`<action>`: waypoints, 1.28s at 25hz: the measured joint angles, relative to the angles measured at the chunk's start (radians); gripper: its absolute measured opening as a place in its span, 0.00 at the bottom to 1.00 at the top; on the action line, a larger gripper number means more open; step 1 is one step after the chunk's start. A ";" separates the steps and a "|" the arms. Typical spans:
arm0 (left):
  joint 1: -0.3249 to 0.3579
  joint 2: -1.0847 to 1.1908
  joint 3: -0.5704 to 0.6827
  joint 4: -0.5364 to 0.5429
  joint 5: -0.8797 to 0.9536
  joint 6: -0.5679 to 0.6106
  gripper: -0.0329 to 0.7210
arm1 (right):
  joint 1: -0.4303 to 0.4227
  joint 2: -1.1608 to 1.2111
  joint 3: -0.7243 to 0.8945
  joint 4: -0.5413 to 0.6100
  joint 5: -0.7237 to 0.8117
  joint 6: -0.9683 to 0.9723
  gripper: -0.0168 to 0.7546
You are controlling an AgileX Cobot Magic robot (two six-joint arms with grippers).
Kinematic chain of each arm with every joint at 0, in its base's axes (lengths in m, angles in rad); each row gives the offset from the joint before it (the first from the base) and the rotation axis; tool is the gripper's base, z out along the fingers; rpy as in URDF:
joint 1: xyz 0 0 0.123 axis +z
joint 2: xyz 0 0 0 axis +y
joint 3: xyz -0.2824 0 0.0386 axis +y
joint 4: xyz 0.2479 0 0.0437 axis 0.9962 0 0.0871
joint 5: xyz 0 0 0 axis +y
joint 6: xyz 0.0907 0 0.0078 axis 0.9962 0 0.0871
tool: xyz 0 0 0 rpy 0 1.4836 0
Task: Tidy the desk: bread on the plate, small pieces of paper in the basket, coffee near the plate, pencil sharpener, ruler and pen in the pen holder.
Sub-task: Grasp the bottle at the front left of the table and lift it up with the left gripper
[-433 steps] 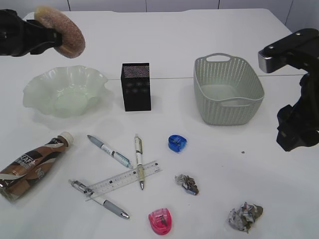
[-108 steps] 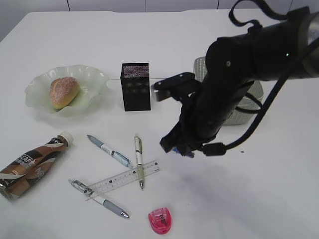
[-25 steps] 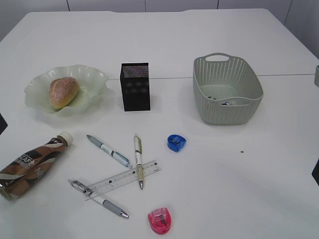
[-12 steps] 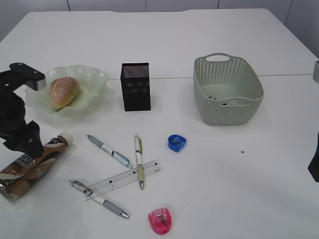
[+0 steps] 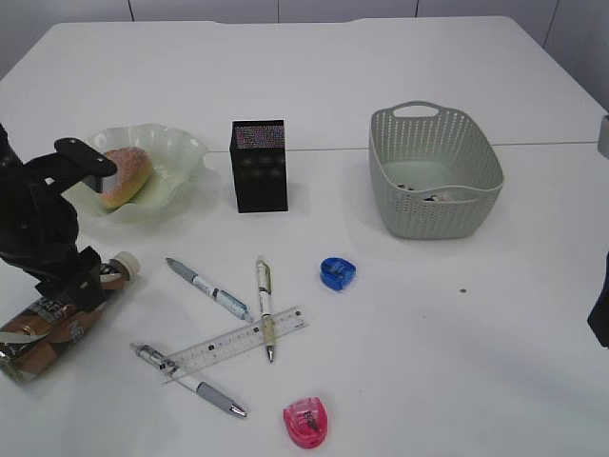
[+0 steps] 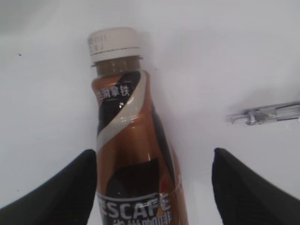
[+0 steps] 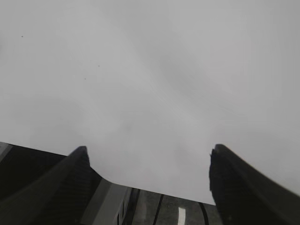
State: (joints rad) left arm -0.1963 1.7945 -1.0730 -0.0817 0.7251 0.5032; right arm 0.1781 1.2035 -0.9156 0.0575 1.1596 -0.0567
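The left claw [image 6: 152, 187], fingers spread wide, is straddling the coffee bottle [image 6: 129, 154] lying flat directly between and below them, so the next move is probably closing on it.

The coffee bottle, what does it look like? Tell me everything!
The coffee bottle is brown plastic with a white swirl, a white screw cap and "NESCAFE" lettering. It lies on its side on the white table, cap pointing toward the plate. The left gripper is open around its body, fingers on each side.
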 joint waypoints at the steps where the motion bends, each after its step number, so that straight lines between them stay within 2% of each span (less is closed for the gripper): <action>1: 0.000 0.009 0.000 0.005 0.000 -0.015 0.79 | 0.000 0.000 0.000 0.000 0.000 0.000 0.77; 6: 0.000 0.033 0.000 0.045 -0.021 -0.077 0.79 | 0.000 0.000 0.000 0.000 0.000 0.000 0.77; 16: 0.000 0.103 0.000 0.074 -0.043 -0.084 0.79 | 0.000 0.000 0.000 0.000 -0.002 0.000 0.77; 20: 0.000 0.113 0.000 0.082 -0.049 -0.084 0.72 | 0.000 0.000 0.000 0.000 -0.002 0.000 0.77; 25: 0.000 0.113 -0.002 0.082 -0.045 -0.084 0.56 | 0.000 0.000 0.000 0.000 -0.003 0.000 0.77; 30: 0.000 0.113 -0.004 0.068 -0.057 -0.084 0.54 | 0.000 0.000 0.000 -0.008 -0.004 0.000 0.77; 32: 0.000 0.113 -0.006 0.032 -0.062 -0.084 0.53 | 0.000 0.000 0.000 -0.010 -0.004 0.000 0.77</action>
State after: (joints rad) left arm -0.1963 1.9076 -1.0787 -0.0495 0.6629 0.4195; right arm 0.1781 1.2035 -0.9156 0.0478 1.1554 -0.0567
